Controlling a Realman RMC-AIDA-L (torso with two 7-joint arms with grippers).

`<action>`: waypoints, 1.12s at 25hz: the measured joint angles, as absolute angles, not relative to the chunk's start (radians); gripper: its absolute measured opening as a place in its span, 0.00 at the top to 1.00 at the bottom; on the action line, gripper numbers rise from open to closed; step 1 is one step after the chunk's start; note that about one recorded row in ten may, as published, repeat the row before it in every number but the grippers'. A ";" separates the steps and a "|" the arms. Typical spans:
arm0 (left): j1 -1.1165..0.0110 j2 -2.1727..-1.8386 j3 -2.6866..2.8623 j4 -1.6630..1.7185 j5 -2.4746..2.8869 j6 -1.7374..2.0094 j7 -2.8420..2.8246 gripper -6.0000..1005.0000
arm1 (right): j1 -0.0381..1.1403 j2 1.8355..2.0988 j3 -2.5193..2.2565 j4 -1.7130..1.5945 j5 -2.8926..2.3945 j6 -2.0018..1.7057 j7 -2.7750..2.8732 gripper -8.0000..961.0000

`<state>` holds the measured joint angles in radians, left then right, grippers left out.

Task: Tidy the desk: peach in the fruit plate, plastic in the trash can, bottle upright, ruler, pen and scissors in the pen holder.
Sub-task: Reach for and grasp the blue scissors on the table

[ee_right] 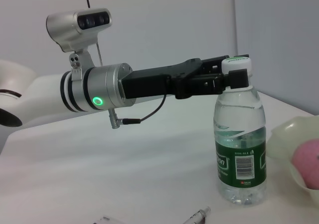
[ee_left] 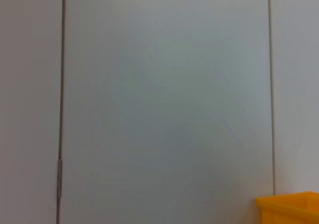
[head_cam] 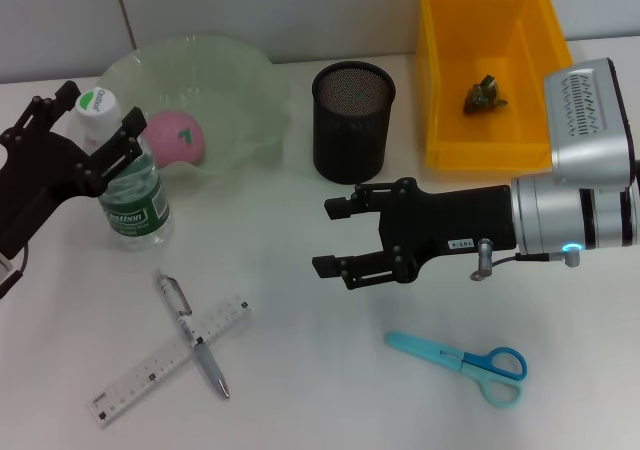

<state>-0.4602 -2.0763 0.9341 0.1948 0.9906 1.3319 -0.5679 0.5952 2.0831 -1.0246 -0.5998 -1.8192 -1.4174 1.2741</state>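
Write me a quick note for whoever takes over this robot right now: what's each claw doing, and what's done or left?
Left claw: fingers around the cap of the upright bottle.
Right claw: open, empty, above the table near the pen holder.
Done: peach in fruit plate; crumpled plastic in yellow trash can; bottle upright.
Left: ruler, pen, scissors lie on the table.

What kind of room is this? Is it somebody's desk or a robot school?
Probably a robot test desk, not a home. A plain white table against a bare wall holds staged items: a ruler, scissors, a mesh pen holder, a yellow bin.
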 joint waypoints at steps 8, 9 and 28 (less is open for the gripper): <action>-0.455 -2.075 0.934 0.199 0.992 1.348 -0.569 0.16 | 0.595 2.083 -1.022 -0.597 -1.819 -1.417 1.273 0.20; -0.455 -2.075 0.934 0.199 0.992 1.348 -0.569 0.16 | 0.595 2.083 -1.022 -0.597 -1.819 -1.417 1.273 0.20; -0.226 -2.053 0.945 0.475 1.314 1.656 -1.060 0.16 | 0.594 2.083 -1.016 -0.597 -1.819 -1.419 1.283 0.20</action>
